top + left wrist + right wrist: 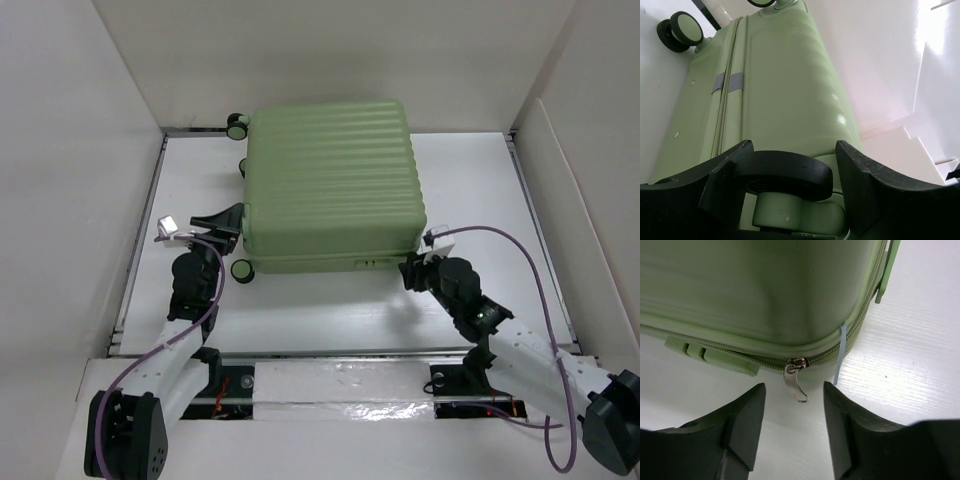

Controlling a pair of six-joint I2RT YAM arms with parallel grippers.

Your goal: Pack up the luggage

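Note:
The luggage point(330, 185) is a light-green ribbed hard-shell suitcase lying flat and zipped closed on the white table. My left gripper point(228, 222) is at its left side. In the left wrist view its open jaws point(794, 147) straddle a black wheel point(785, 172) on a green caster; the left finger touches the wheel and a small gap shows at the right finger. My right gripper point(415, 270) is at the near right corner. It stands open point(794, 387), with the silver zipper pull point(795, 380) hanging just beyond and between its fingertips, untouched.
More wheels stick out at the suitcase's far left point(237, 125) and near left point(241, 269). A pale blue strap point(840, 355) hangs by the zipper. White walls enclose the table on three sides. Purple cables trail from both arms.

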